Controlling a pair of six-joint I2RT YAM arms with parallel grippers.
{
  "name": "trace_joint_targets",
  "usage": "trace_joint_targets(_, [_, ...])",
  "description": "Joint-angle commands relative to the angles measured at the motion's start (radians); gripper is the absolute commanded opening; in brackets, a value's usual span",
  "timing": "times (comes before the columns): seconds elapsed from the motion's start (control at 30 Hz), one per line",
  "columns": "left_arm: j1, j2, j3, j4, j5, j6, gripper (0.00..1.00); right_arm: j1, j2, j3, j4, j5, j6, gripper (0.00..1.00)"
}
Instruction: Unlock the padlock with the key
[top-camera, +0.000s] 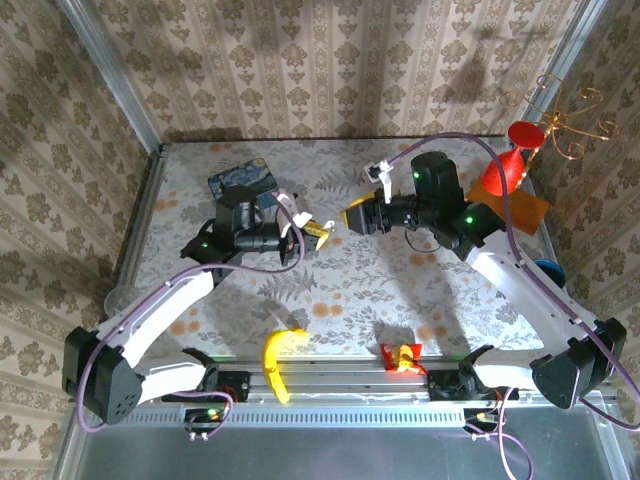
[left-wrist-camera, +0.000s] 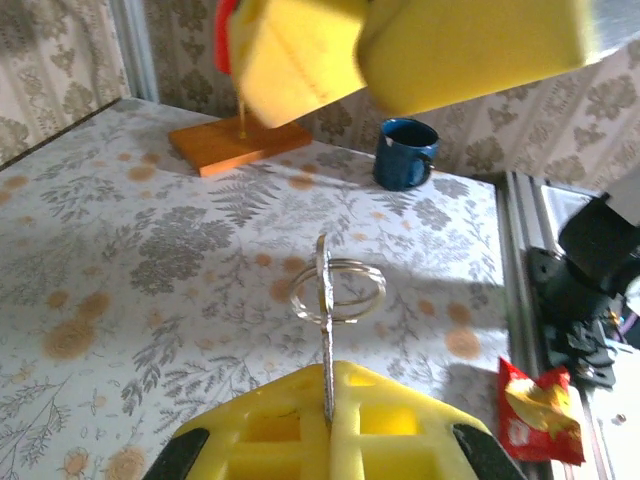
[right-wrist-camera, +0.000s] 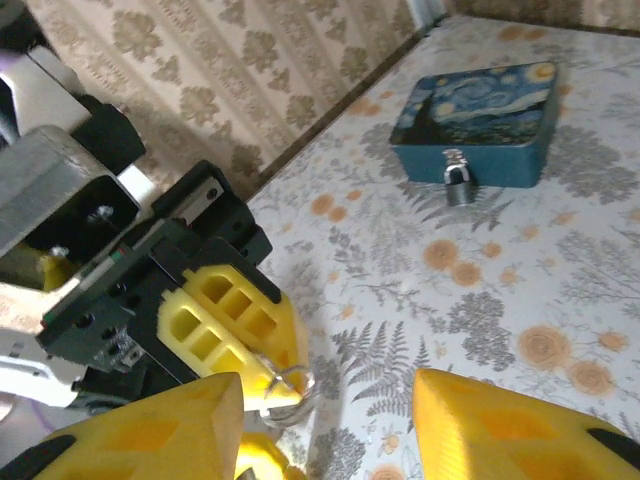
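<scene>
One key (left-wrist-camera: 326, 350) pinched on edge by closed left gripper (left-wrist-camera: 327, 420), ring (left-wrist-camera: 337, 290) dangled free. Right gripper (right-wrist-camera: 330, 420) spread apart just opposite, nothing held. Padlock (right-wrist-camera: 458, 185) hung on tin (right-wrist-camera: 475, 110) front, at 1 o'clock in right wrist view, well apart from key. Risk: key dropped or skewed if handover is mistimed; ring snagged in jaws; blade then misaligned with keyhole.

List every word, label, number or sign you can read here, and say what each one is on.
No text can be read in these pictures.
The print on the packet is too blurred to read.
The padlock is too small to show any marking.
The tin box has a painted night sky and no words.
The key is seen edge-on, with no marking visible.
</scene>
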Motion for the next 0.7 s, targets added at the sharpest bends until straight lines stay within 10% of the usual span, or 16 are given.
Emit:
trace_joint_targets(0.0, [-0.001,-0.034,0.056,-0.197,0.04,0.099,0.0,0.008,-0.001,0.015,-0.02,-0.139,-0.096,0.46])
trace_joint_targets(0.67, [-0.003,-0.021,0.099,-0.267,0.108,0.111,0.0,0.071,0.079,0.074,-0.067,-0.246,-0.184,0.46])
